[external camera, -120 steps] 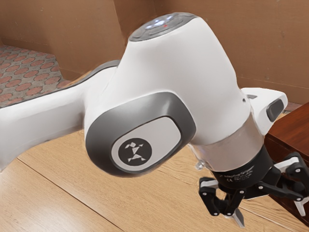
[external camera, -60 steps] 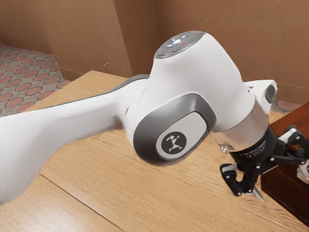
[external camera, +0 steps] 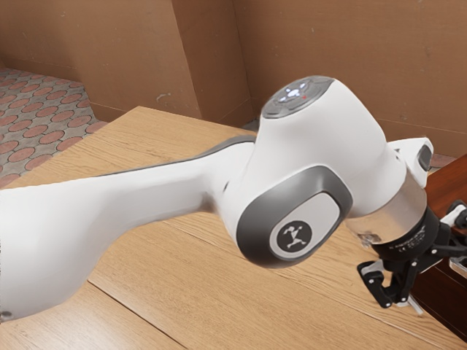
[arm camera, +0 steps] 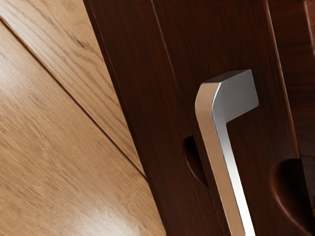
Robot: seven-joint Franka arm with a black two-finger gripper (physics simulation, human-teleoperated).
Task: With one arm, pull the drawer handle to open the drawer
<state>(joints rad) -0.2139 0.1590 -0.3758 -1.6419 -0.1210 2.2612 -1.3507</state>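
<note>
A dark brown wooden drawer cabinet stands at the exterior view's right edge on the light wood table. In the wrist view its drawer front is very close, with a silver bar handle standing off it just ahead of my hand. My black gripper is right against the cabinet front in the exterior view, low over the table. Its fingers are spread wide, so it is open. The frame edge and the cabinet hide the far finger's tip, and I cannot tell whether any finger touches the handle.
My large white arm crosses the table from the exterior view's left. Brown walls rise behind the table, and a patterned floor lies at the far left. Bare tabletop runs beside the cabinet.
My arm has swung toward the exterior view's right and the hand has closed in on the cabinet front. The fingers stay spread throughout.
</note>
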